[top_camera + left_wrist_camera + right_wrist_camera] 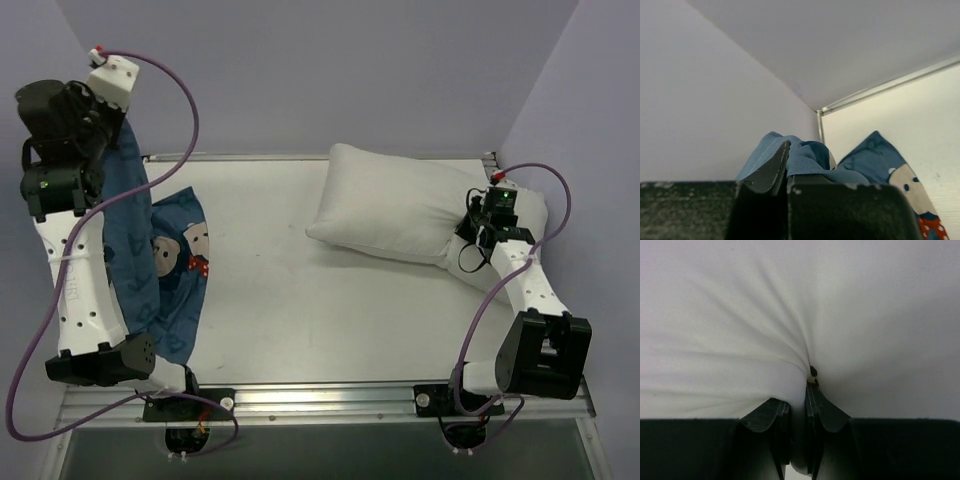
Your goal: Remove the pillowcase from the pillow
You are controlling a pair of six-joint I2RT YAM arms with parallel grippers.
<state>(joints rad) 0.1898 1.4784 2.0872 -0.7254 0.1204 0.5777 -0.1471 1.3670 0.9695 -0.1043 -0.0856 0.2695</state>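
The dark blue printed pillowcase hangs from my raised left gripper at the far left, its lower part with mouse faces lying on the table. In the left wrist view my left gripper is shut on a bunch of the blue cloth. The plain white pillow lies bare on the table at the right, fully out of the pillowcase. My right gripper is shut on the pillow's right end; in the right wrist view it pinches a fold of white fabric.
The table's back rail runs behind both things. The lavender walls enclose the table at back and sides. The white table surface lies between pillowcase and pillow.
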